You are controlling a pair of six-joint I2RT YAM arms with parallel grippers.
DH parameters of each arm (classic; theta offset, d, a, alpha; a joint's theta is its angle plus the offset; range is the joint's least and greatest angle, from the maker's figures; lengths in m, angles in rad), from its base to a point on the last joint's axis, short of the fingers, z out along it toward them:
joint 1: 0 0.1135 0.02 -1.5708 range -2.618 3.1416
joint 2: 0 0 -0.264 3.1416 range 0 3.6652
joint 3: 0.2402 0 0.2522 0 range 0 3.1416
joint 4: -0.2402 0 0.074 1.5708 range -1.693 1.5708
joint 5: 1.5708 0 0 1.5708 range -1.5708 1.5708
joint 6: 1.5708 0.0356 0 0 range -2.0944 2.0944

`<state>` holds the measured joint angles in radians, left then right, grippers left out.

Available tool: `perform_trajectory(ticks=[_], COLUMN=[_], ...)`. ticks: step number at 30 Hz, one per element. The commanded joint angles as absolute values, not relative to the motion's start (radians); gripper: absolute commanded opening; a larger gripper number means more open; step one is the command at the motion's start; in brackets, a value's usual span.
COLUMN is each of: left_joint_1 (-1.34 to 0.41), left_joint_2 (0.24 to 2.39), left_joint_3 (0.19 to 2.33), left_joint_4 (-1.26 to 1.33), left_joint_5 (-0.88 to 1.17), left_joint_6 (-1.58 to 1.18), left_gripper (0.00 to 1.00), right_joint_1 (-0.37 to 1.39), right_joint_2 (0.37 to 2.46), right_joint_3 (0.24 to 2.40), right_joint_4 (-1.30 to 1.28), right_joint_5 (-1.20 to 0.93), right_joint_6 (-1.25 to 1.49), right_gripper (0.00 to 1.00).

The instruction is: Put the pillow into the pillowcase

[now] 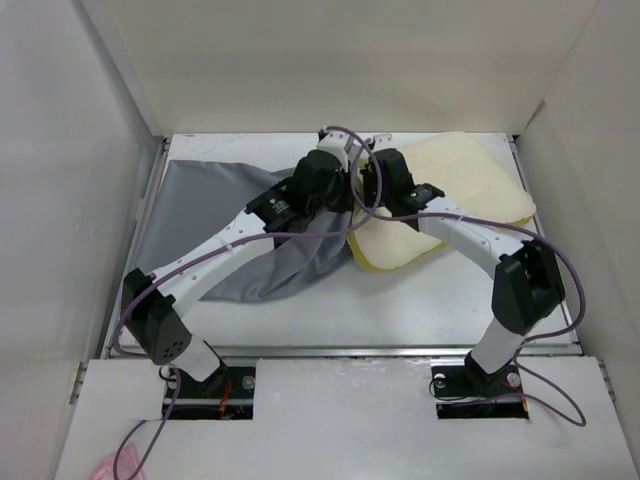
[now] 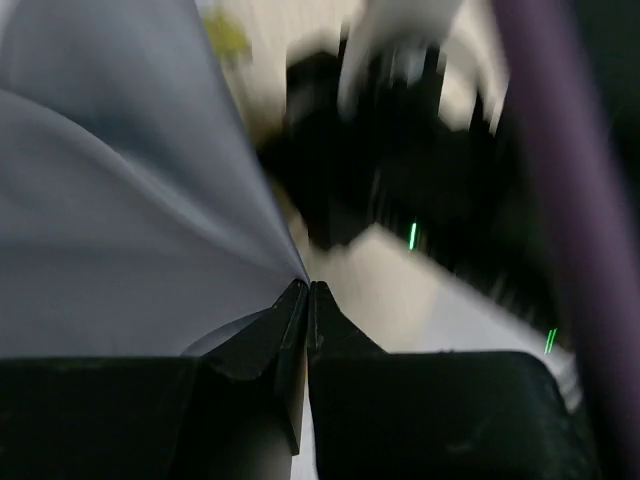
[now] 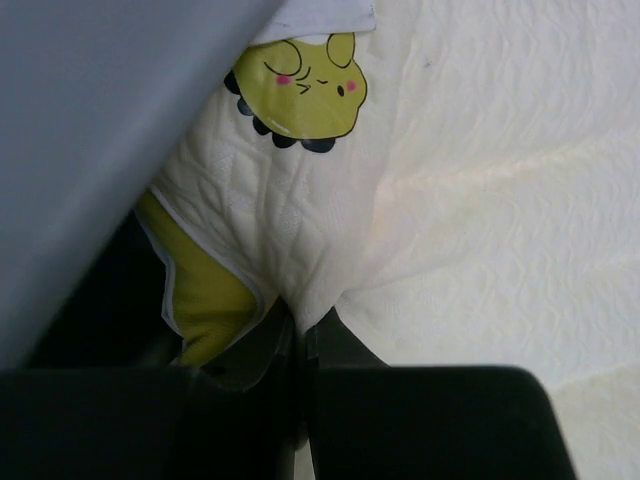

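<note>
The cream pillow (image 1: 470, 185) lies at the back right of the table, its yellow edge band (image 1: 385, 262) facing left and front. The grey pillowcase (image 1: 215, 215) lies wrinkled at the back left, its right edge lifted against the pillow. My left gripper (image 2: 305, 290) is shut on the pillowcase's edge (image 2: 130, 200), raised near the pillow's left corner. My right gripper (image 3: 305, 318) is shut on a pinch of the pillow's cover (image 3: 480, 200) beside the yellow band (image 3: 205, 300) and the logo mark (image 3: 300, 90). Grey fabric (image 3: 90, 130) hangs over the pillow's corner.
White walls enclose the table (image 1: 400, 310) on the left, back and right. The two arms meet close together at the back middle (image 1: 360, 180). Purple cables (image 1: 300, 235) loop over both arms. A white shelf (image 1: 350, 420) covers the near edge.
</note>
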<state>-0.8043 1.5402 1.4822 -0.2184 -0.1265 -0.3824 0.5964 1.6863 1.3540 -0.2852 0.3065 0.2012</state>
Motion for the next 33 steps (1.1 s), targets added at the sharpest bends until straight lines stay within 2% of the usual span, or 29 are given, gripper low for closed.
perform_trajectory(ticks=[1, 9, 12, 17, 24, 33], left_joint_1=[-0.865, -0.874, -0.874, -0.874, -0.874, -0.874], left_joint_2=[1.468, 1.457, 1.496, 1.522, 1.479, 1.436], left_joint_3=[1.396, 1.342, 1.356, 1.401, 1.356, 1.333], left_joint_4=[-0.322, -0.304, -0.27, -0.271, -0.299, -0.302], left_joint_5=[-0.037, 0.012, 0.077, 0.067, 0.028, 0.018], left_joint_6=[-0.413, -0.402, -0.402, -0.393, -0.403, -0.413], left_gripper=[0.0, 0.0, 0.0, 0.0, 0.0, 0.0], right_joint_1=[0.462, 0.425, 0.425, 0.425, 0.396, 0.451], right_joint_2=[1.687, 1.781, 1.819, 1.862, 1.842, 1.917], right_joint_3=[1.459, 1.577, 1.615, 1.683, 1.842, 1.871], right_joint_4=[-0.02, 0.041, 0.051, 0.049, -0.061, -0.061], right_joint_5=[0.243, 0.055, 0.055, 0.034, 0.058, 0.078], right_joint_6=[0.279, 0.371, 0.474, 0.583, 0.583, 0.643], right_gripper=[0.0, 0.0, 0.0, 0.0, 0.0, 0.0])
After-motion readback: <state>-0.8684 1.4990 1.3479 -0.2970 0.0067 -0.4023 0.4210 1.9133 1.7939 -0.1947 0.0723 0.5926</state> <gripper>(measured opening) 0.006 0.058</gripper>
